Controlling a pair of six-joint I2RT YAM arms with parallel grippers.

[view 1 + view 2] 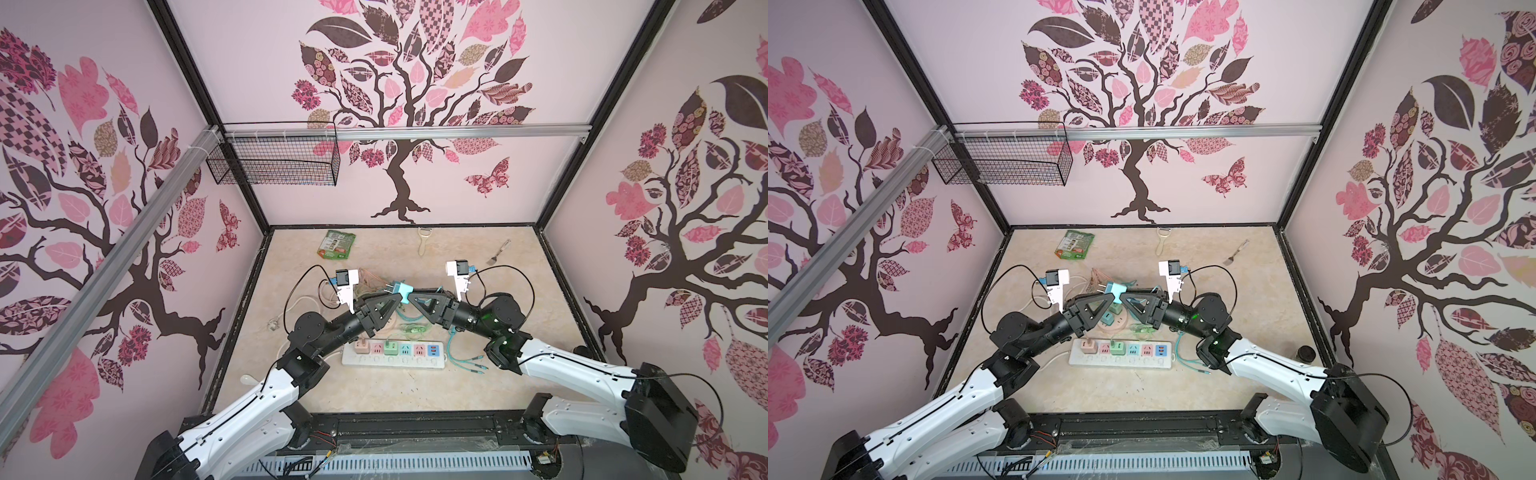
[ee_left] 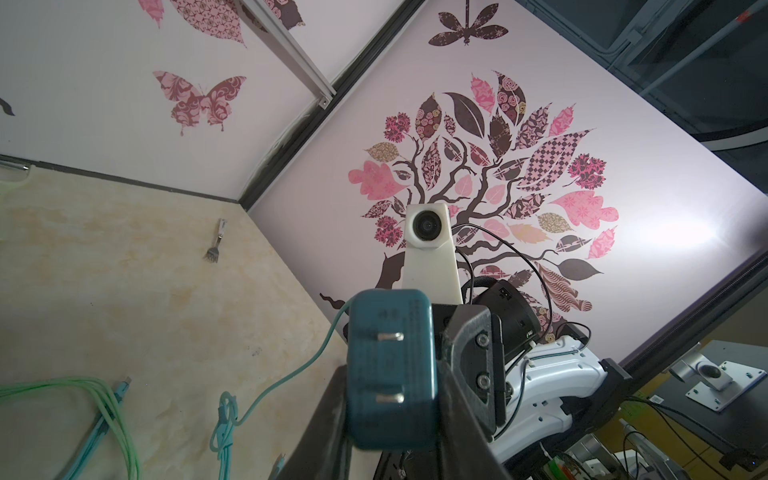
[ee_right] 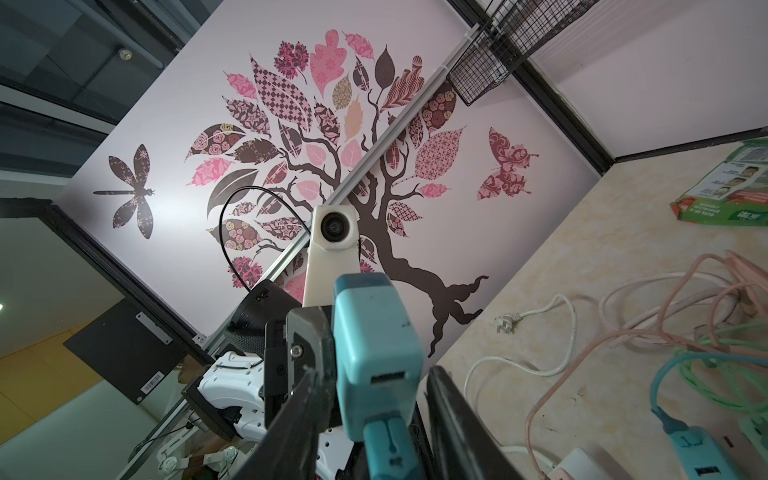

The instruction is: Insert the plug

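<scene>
By the left claw point(image 1: 395, 297) the plug point(image 2: 390, 374) was gripped tight and held clear of the surface, well behind the power strip point(image 1: 392, 354), its two prongs turned toward that arm. The right claw point(image 3: 376, 382) stood partly open about the plug's cable end, a gap being seen at one side. It was judged that the plug could be dropped if the left grip were released before the right was made firm. The prongs (not yet pointed down at the strip) could also be jammed against its face if tilted in the handover. The trailing cable point(image 3: 388, 444) might be snagged in the heaped cords point(image 1: 370, 277) below. On the beige marbled surface point(image 1: 498, 332) were laid a white cord point(image 1: 299, 303), a green packet point(image 1: 338, 244), a peeler point(image 1: 423, 241) and a small fork point(image 1: 498, 251). The room was closed in by tree-papered walls point(image 1: 399, 124), and a wire basket point(image 1: 274, 160) was hung at the left.
</scene>
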